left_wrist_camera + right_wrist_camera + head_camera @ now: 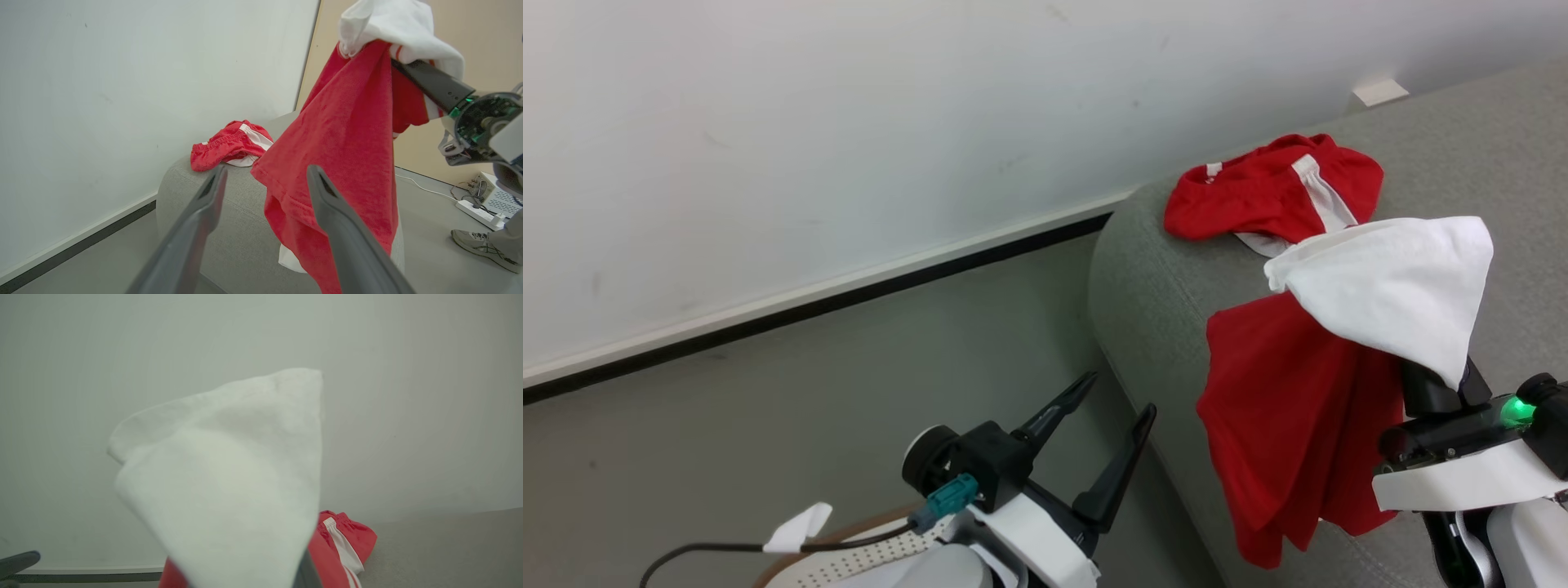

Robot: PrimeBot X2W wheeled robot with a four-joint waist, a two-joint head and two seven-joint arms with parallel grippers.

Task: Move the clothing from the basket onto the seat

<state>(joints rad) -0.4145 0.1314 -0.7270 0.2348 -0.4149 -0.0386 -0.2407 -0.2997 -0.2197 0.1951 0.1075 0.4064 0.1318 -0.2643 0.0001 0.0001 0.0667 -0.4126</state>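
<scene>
Right gripper [1436,384] at 4 o'clock holds up a red shirt [1290,408]. The shirt's white panel drapes over the fingers, and the red part hangs in front of the grey seat [1152,286] edge. Red shorts [1270,192] lie on the seat at 1 o'clock. Left gripper [1107,412] at 6 o'clock, fingers spread, empty. Basket [866,559] rim at 7 o'clock.

Soft matt clothing [1290,408], coarse-weave grey fabric seat [1152,294]

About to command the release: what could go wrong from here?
The red shirt hangs from the right gripper past the rounded edge of the seat; released here, it may slide to the floor. Its white panel drapes over the fingers, so it could snag as they open.
</scene>
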